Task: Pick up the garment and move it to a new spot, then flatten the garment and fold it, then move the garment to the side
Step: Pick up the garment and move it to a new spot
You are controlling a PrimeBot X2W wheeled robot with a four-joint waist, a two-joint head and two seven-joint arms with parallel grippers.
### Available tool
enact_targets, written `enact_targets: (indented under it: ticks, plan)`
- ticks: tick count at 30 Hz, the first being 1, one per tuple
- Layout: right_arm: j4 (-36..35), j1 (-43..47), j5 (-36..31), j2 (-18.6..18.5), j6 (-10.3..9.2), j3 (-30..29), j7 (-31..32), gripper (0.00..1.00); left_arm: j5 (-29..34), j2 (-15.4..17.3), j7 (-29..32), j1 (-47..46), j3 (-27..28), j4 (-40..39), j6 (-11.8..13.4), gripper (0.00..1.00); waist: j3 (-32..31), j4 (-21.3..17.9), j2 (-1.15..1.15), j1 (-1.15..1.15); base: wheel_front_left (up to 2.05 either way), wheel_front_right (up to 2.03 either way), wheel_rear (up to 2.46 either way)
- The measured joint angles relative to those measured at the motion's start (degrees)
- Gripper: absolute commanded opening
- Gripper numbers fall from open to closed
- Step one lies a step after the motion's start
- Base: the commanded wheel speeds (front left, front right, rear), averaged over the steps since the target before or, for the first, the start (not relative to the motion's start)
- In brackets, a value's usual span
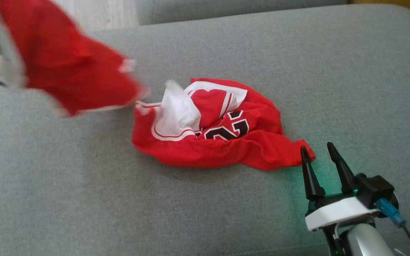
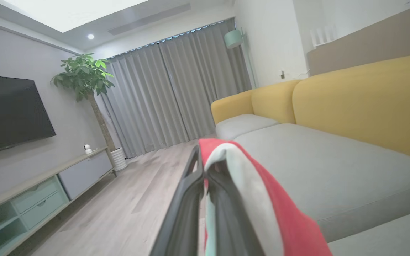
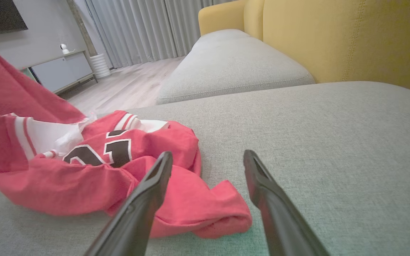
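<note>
One garment point(image 1: 208, 151): left end effector point(image 2: 205, 161) clamps it (wrist view), right end effector point(image 1: 316, 146) wide.

My head camera looks steeply down on the grey sofa seat point(image 1: 226, 213), with my right fingers point(image 1: 310, 177) low at that view's right. My right wrist camera skims low along those fingers, the jersey point(image 3: 84, 170) close ahead-left; the head view shares it. My left wrist camera, high up, faces across the room past my left fingers point(image 2: 187, 199).
</note>
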Motion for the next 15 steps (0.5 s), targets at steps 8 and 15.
enact_targets:
  ticks: [8,15]
  plan:
    - [-0.6,-2.1,-0.9,0.0,0.00,-0.5,0.0,1.00,2.6,7.6,0.1,-10.7,3.5,9.6,-0.2,0.00,3.0,-0.4,0.00,0.00,0.00,0.00,0.00]
    - [-2.4,-3.8,-2.2,0.0,0.00,-0.7,0.0,1.00,5.2,12.7,-0.8,-14.3,5.6,21.3,1.4,0.00,7.2,-1.8,0.00,0.00,0.00,0.00,0.00]
